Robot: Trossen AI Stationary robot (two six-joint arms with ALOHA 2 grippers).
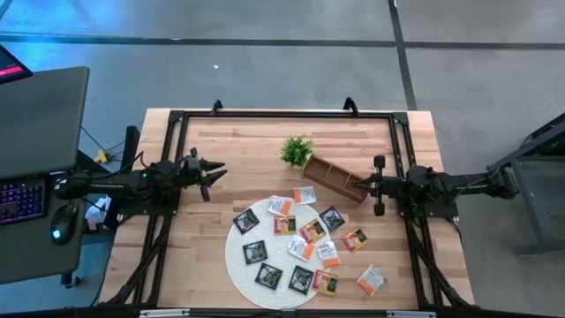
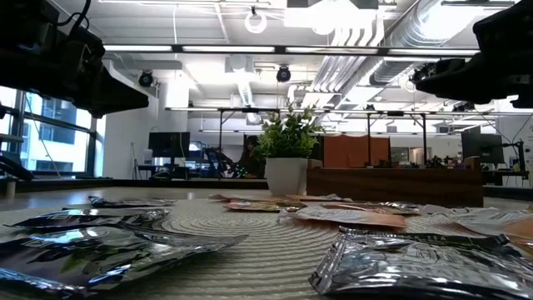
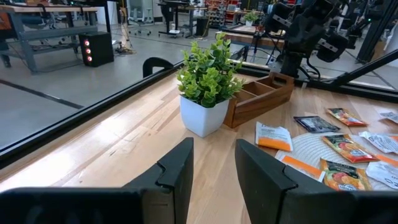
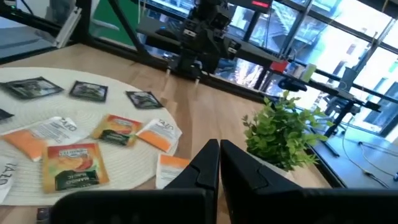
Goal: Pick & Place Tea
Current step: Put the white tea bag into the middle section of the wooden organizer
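Several tea sachets, black ones and white-and-orange ones, lie flat on a round pale mat and on the wood beside it; one lies off the mat at the near right. My left gripper hovers open and empty over the table's left side; in its wrist view the fingers stand apart. My right gripper is shut and empty at the right, by the wooden tray's right end; its fingers meet.
A long brown wooden tray lies slanted at the middle far side, with a small green potted plant at its left end. A black frame borders the table. Bare wood lies at the far left.
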